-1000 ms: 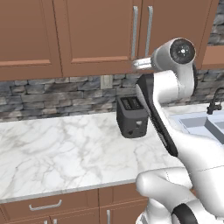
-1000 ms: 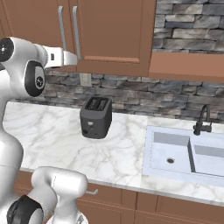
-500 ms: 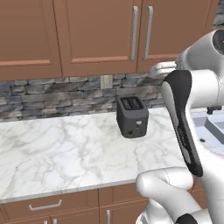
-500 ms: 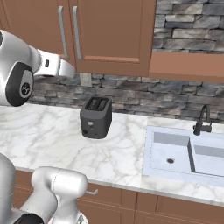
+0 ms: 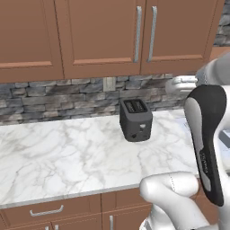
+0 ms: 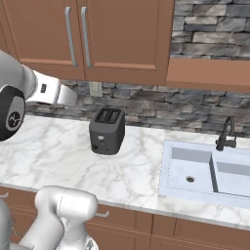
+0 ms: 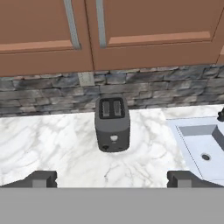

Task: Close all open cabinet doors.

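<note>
Three reddish-brown cabinet doors hang above the counter: a left door (image 5: 27,36), a middle door (image 5: 99,36) and a right door (image 5: 179,31). The middle and right ones carry long silver bar handles side by side at their meeting edge. All three sit flush with their frames. The handled pair appears again in the right base view (image 6: 122,34) and in the hand view (image 7: 162,22). My gripper (image 7: 112,179) is open, its fingertips (image 7: 41,178) far apart with nothing between them. It hangs back from the wall, looking over the counter at the doors' lower edge.
A dark toaster (image 5: 135,120) stands on the marble counter (image 5: 58,152) below the handled doors. A white sink (image 6: 205,171) with a black faucet (image 6: 225,134) lies to the right, under a brown ledge (image 6: 210,73). Low drawer fronts (image 5: 45,211) run below the counter.
My arm has swung away from the cabinet doors, toward the right edge of the left base view and the left edge of the right base view. The doors and toaster stay put.
</note>
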